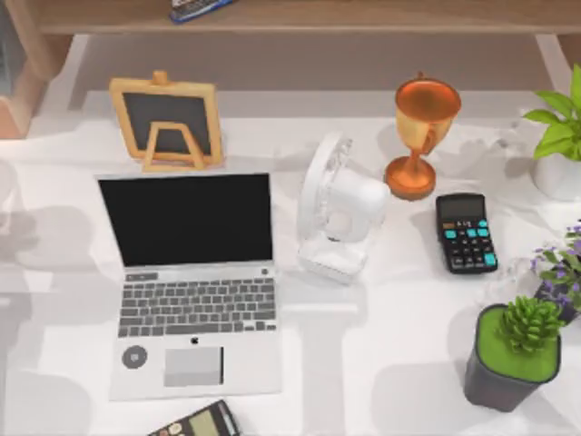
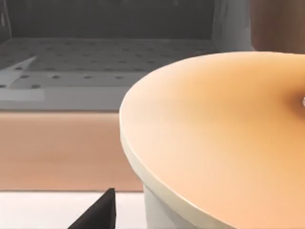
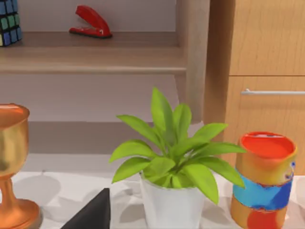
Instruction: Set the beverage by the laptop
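Filling the left wrist view, tan-orange beverage (image 2: 224,143) lid, laptop (image 1: 192,282) open

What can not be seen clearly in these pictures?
- Beverage, left wrist view: the picture's edges cut its lid and body.
- Left gripper: a dark fingertip shows at the picture's edge; open or shut is unclear.
- Right gripper: likewise, a fingertip in the right wrist view.
- Second calculator, top view: cut by the bottom edge.

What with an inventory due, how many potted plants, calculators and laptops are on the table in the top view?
Potted plants: 3: leafy plant, purple-flowered plant, succulent
Calculators: 2: right calculator, bottom-edge calculator
Laptops: 1: laptop
Total: 6
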Motion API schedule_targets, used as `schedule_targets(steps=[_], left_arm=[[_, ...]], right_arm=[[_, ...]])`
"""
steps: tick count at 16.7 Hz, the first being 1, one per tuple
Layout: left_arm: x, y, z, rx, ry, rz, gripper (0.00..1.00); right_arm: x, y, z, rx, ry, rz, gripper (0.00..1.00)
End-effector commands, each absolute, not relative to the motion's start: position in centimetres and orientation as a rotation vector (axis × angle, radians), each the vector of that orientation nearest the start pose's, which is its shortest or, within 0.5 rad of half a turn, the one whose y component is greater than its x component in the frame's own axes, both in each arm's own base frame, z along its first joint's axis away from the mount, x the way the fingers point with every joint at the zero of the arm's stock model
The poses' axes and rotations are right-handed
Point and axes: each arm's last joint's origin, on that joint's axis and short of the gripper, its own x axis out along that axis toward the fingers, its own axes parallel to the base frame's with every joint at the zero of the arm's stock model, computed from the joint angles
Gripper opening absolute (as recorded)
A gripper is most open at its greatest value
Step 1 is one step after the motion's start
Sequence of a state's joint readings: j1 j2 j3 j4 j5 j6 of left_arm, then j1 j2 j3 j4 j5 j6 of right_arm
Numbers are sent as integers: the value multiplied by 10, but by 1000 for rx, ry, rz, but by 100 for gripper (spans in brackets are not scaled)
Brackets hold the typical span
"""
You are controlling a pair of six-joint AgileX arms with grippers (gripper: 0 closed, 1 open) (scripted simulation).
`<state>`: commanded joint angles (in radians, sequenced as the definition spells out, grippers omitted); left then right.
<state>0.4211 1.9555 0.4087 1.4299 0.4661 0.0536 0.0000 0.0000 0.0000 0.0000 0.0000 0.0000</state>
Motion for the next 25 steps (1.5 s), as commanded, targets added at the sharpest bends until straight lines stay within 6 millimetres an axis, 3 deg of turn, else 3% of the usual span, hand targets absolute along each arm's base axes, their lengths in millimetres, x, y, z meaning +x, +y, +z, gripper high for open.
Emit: schedule_targets(steps=[11, 21, 25], left_arm=[[265, 105, 89, -9, 99, -27, 2], [265, 105, 90, -8, 100, -25, 0], [265, 105, 99, -8, 100, -26, 0]], right_arm=[[106, -1, 160, 0, 0, 0, 100], [106, -1, 160, 0, 0, 0, 100], [106, -1, 160, 0, 0, 0, 100]])
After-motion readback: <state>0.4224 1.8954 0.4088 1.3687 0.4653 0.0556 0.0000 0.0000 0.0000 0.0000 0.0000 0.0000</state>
